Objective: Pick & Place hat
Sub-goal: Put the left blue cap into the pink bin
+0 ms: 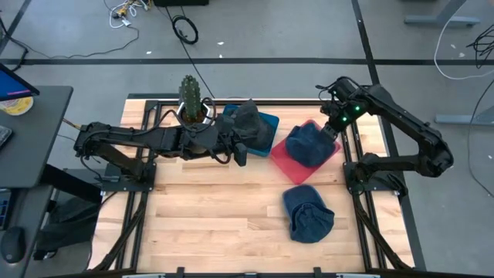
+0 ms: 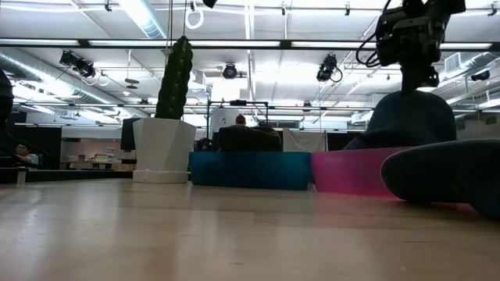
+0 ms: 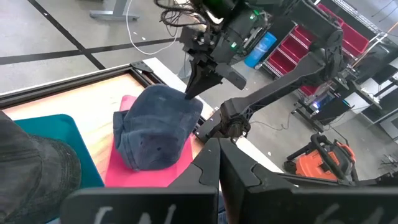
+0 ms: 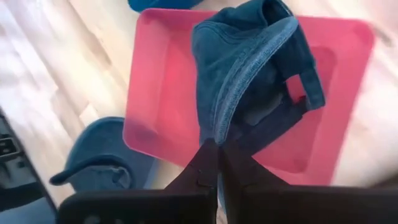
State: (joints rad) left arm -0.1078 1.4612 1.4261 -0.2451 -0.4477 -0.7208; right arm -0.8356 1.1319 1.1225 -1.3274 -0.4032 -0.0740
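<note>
Right tool (image 1: 332,130) sits over the pink tray (image 1: 279,157) near the desk's (image 1: 216,216) far right corner, fingers (image 4: 208,163) pinched closed on the edge of a blue denim cap (image 1: 309,144). That cap rests in the pink tray, w/ its strap side toward the tool; in the right wrist view the fabric fold (image 4: 231,93) runs straight into the closed fingertips, tray (image 4: 161,93) under it. Left wrist view shows the same: right tool (image 3: 198,84) tip touching the cap's crown (image 3: 155,124), cap sitting on the pink tray (image 3: 134,168). Left tool (image 1: 239,147) is at the far-middle of the desk, just beside the teal tray (image 1: 266,123), closed on nothing, well above the desk, apart from a dark grey hat (image 1: 251,123) that lies in that tray; its fingers (image 3: 211,162) look pressed together in the left wrist view, grey fabric (image 3: 37,168) alongside. 2nd blue cap (image 1: 309,212) lies on bare wood, right of centre, nearer the front edge, well apart from both tools. Potted cactus (image 1: 189,99) in a white pot stands at the far edge, just beside the teal tray. Low view: cactus (image 2: 173,78), teal tray (image 2: 250,170), pink tray (image 2: 351,172) in a row, cap (image 2: 410,117) humped above the pink tray w/ right tool (image 2: 418,78) on top of it.
</note>
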